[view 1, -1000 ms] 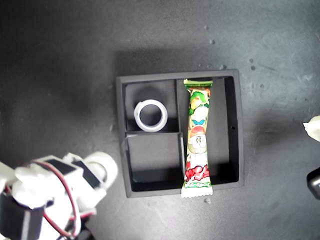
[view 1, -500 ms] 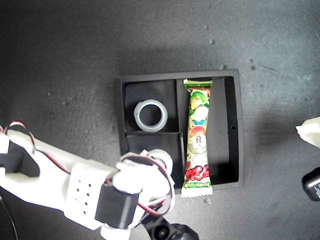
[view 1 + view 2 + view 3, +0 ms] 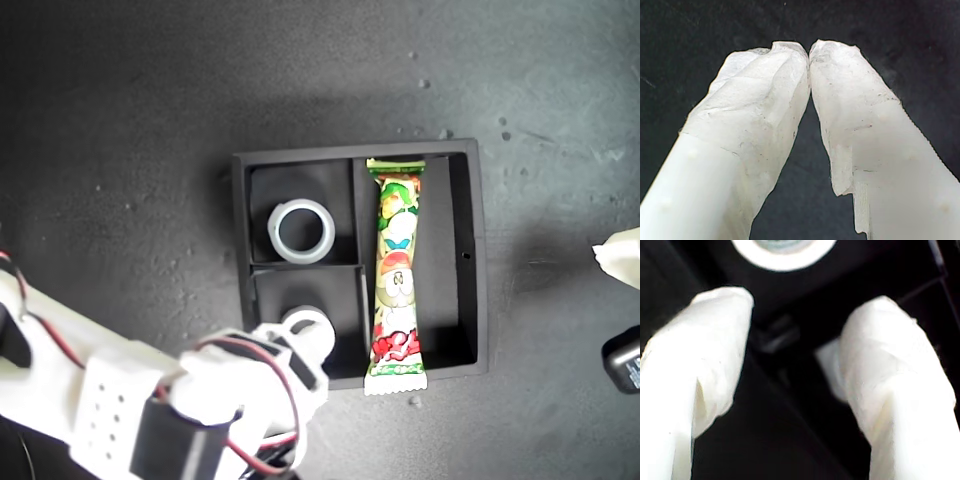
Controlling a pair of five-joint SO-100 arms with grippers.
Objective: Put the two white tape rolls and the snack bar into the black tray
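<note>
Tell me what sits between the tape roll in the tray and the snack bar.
Only a black divider wall separates the tape roll from the snack bar, per the exterior view.

My second gripper (image 3: 797,320) shows only as two blurred white fingers (image 3: 710,350) in the second wrist view, and a white tape roll (image 3: 782,251) there is cut off by the frame edge. In the exterior view the arm (image 3: 150,410) at lower left runs out of the frame and covers the lower left corner of the black tray (image 3: 478,270), hiding the rest of a white round shape (image 3: 305,325) there; that is the other roll. At that view's right edge a white part (image 3: 622,257) and a dark part (image 3: 625,362) are cropped beyond recognition.
</note>
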